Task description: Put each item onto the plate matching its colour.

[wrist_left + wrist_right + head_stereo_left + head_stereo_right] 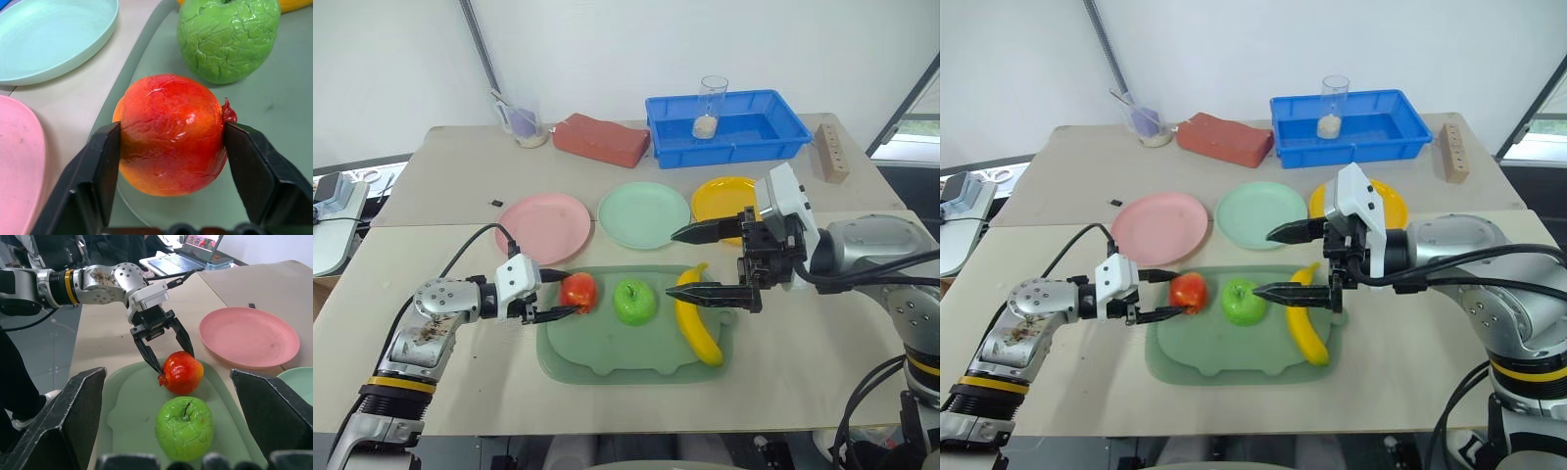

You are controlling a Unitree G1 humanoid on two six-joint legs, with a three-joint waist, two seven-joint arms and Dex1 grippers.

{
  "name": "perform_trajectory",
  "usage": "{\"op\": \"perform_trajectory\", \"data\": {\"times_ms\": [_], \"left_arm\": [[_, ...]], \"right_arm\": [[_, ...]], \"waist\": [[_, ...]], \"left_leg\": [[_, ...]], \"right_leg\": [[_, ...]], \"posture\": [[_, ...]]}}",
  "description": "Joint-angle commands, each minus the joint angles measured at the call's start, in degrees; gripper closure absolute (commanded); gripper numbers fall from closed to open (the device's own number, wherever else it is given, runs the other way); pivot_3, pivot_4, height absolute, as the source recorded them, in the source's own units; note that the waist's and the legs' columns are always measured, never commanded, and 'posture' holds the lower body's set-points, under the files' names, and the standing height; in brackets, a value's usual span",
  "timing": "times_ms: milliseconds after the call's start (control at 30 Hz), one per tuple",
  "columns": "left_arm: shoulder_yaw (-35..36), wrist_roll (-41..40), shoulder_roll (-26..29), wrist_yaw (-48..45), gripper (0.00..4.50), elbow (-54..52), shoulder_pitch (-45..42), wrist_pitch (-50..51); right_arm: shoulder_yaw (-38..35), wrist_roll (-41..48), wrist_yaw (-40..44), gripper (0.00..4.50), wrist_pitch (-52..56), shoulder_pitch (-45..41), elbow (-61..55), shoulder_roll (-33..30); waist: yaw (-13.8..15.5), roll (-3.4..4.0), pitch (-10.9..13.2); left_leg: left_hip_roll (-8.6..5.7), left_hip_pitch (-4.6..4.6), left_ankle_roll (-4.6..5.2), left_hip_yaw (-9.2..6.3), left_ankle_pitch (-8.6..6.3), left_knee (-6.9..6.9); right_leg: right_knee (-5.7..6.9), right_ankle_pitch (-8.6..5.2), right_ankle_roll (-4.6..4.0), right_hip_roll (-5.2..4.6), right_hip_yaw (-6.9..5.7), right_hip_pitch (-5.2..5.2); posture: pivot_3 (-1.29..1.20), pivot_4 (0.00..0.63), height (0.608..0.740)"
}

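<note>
Fingers (105, 171) of the left tool (555, 297) are pressing against both sides of the red-orange fruit (578, 291), gripping it at the left end of the green tray (607, 357). Just right of it, the green apple (634, 301) is sitting on the tray, and the yellow banana (697, 323) is lying along the tray's right edge. The right tool (705, 262) is hanging wide open above the banana's far end, holding nothing. Beyond the tray, the pink plate (544, 227), mint green plate (644, 213) and yellow plate (722, 200) are lining up left to right on the worktop (440, 196). Farther off, a red block (601, 139) and a blue bin (724, 127) are resting.
</note>
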Motion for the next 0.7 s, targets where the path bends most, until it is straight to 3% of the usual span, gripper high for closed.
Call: {"op": "perform_trajectory", "data": {"times_ms": [33,267,433,700], "left_arm": [[-0.15,-0.47,-0.31,-0.16,2.01,0.02,0.24,0.95],[5.27,-7.68,1.75,0.54,2.05,-3.26,-3.64,11.73],[10.71,-11.19,-0.42,9.43,2.05,-1.03,-11.03,21.09],[9.46,2.80,-6.24,29.56,2.05,15.38,-18.57,12.75]], "right_arm": [[-1.27,1.13,0.01,0.00,-0.38,-1.62,-1.25,-0.28],[-0.94,0.35,-0.82,0.00,-0.99,-2.11,-0.39,0.69],[-0.08,-0.79,-5.75,0.00,0.06,-5.69,1.32,3.90],[3.46,-8.91,-18.95,0.00,1.52,-12.79,6.37,12.11]], "waist": [[-0.01,0.00,0.00],[-0.17,-0.08,0.05],[-0.28,-0.11,0.06],[-0.56,0.15,-0.13]], "left_leg": [[0.00,0.00,0.00,0.00,0.00,0.00],[0.02,-0.01,0.01,-0.01,0.00,0.00],[0.05,-0.02,0.02,-0.05,0.01,0.01],[0.04,0.09,0.42,-0.11,0.27,0.04]], "right_leg": [[0.00,0.00,0.00,0.00,0.00,0.00],[0.04,0.00,0.01,0.05,0.00,-0.03],[0.09,0.01,0.02,0.12,-0.02,-0.05],[0.22,0.32,0.54,0.20,0.01,0.03]], "posture": [[0.00,0.150,0.740],[0.00,0.150,0.740],[0.00,0.150,0.740],[0.00,0.150,0.740]]}}
